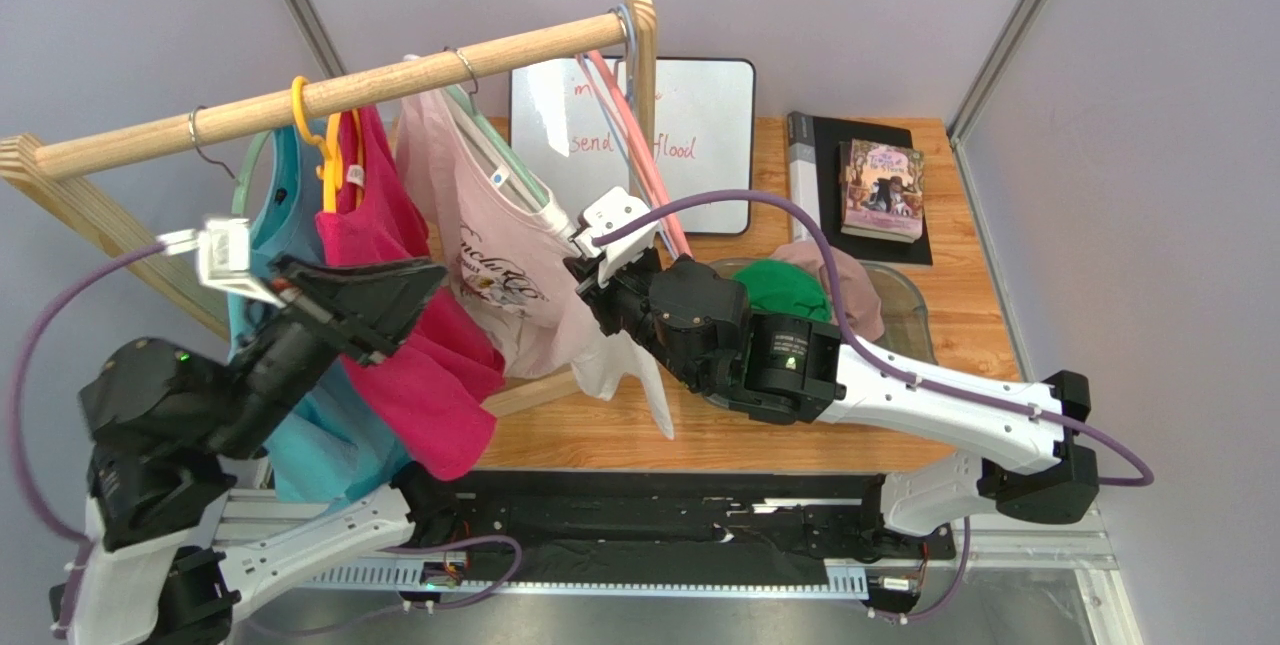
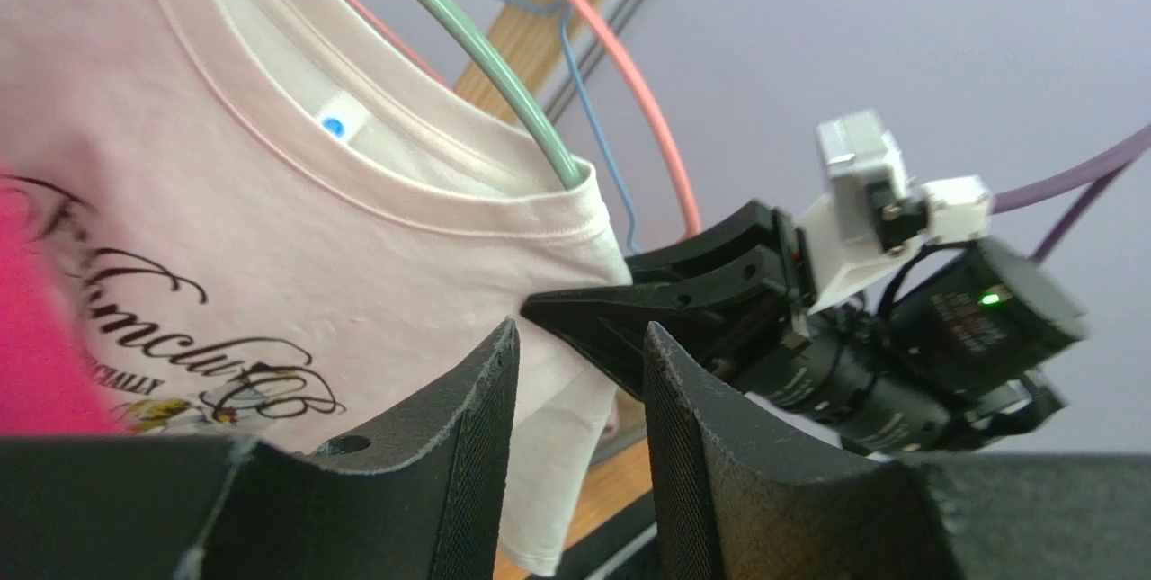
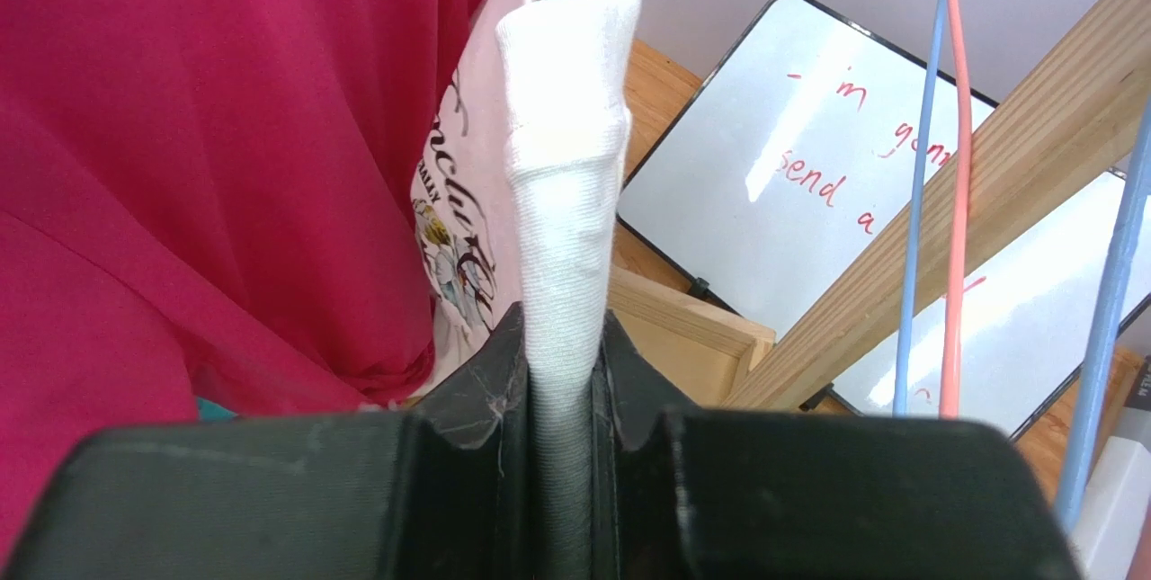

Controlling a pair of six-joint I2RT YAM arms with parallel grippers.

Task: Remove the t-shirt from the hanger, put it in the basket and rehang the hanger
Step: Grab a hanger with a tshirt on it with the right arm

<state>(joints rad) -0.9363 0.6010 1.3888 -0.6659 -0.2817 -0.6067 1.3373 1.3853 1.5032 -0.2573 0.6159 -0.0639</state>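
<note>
Right gripper [image 3: 561, 337]: jaws clamped on a fold of the pale pink t-shirt [image 1: 504, 263], at the sleeve end just below the tip of the green hanger [image 2: 466, 61]. In the right wrist view the cloth rose from between the fingers as a narrow bunched ridge.

Left gripper [image 2: 581, 335]: jaws apart, nothing between them. Its tips pointed toward the t-shirt's sleeve and the right gripper, near both but touching neither.

The t-shirt was on the hanger, with the hanger's arm running through the collar and the printed front facing the left arm. The hanger hung from the wooden rail [image 1: 376, 83].

On the same rail, to the left, were a magenta shirt [image 1: 413, 353] on a yellow hanger [image 1: 319, 135], then a teal garment [image 1: 323, 443]. To the right were a bare coral hanger [image 3: 957, 203] and a bare blue hanger [image 3: 919, 203].

Behind the rack on the table [image 1: 962, 315] was a whiteboard [image 1: 706, 105] with red writing, and to the right of the rack were a book [image 1: 881, 191] and a heap of clothes with a green piece [image 1: 781, 293] on top.
</note>
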